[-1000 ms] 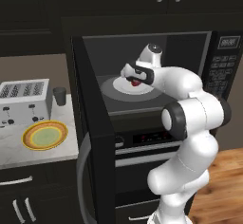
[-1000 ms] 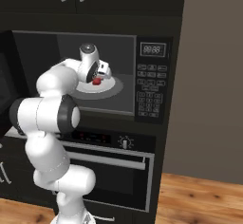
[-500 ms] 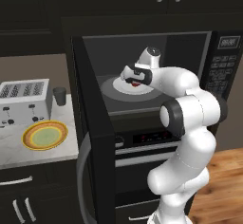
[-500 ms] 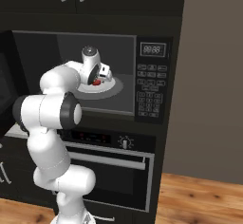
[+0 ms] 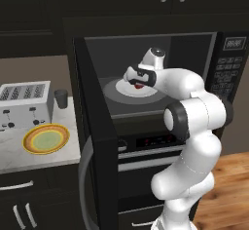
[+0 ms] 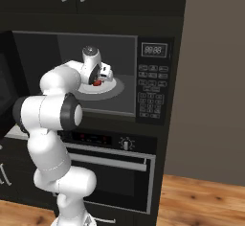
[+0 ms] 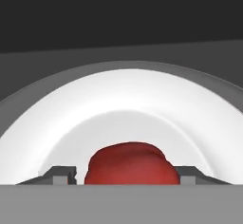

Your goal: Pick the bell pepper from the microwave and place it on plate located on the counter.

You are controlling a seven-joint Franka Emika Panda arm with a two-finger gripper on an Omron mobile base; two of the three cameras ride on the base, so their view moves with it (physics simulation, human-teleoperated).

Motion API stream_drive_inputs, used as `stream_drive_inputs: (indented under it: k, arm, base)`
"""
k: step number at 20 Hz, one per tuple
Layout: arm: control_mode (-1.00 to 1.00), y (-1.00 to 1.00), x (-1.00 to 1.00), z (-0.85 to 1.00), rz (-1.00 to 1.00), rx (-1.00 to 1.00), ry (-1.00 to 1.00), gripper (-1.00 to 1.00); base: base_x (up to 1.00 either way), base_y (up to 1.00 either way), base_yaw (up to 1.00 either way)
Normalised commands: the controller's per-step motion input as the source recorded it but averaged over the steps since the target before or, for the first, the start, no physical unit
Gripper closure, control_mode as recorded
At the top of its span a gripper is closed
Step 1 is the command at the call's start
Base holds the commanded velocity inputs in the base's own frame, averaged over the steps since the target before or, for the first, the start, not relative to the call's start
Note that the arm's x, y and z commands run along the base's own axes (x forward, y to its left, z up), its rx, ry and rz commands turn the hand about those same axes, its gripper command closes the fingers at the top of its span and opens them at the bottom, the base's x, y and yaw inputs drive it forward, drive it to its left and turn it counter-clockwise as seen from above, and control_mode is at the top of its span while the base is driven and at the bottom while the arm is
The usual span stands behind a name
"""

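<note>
The red bell pepper (image 7: 130, 163) lies on a white plate (image 7: 128, 99) inside the open microwave (image 6: 152, 86). My gripper (image 7: 127, 175) reaches into the microwave cavity and stands open, one fingertip on each side of the pepper, close to its flanks. From the base views the hand (image 5: 138, 75) covers most of the pepper (image 5: 139, 85), and a red sliver (image 6: 97, 82) shows below the hand (image 6: 98, 72). The plate (image 5: 46, 139) with the orange-yellow rim and pale green centre rests on the marbled counter (image 5: 29, 158) to the left, in front of the toaster.
The microwave door (image 5: 95, 126) swings out to the left, standing between the cavity and the counter. A toaster (image 5: 24, 102) and a small dark cup (image 5: 61, 98) sit behind the rimmed plate. An oven (image 6: 119, 167) lies below the microwave.
The hand has dropped slightly lower onto the white plate, bringing the fingers down around the pepper. The pepper and plates have not moved.
</note>
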Motion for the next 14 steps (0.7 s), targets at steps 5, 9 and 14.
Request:
stream_drive_inputs:
  k: [5,9,14]
  arm:
    - [-1.00,0.00,0.00,0.00,0.00,0.00,0.00,1.00]
    - [-1.00,0.00,-0.17,0.00,0.00,0.00,-0.01,1.00]
    - [-1.00,-0.17,-0.98,0.12,0.00,0.02,-0.18,1.00]
  base:
    - [0.00,0.00,0.00]
    - [0.00,0.00,0.00]
    - [0.00,0.00,0.00]
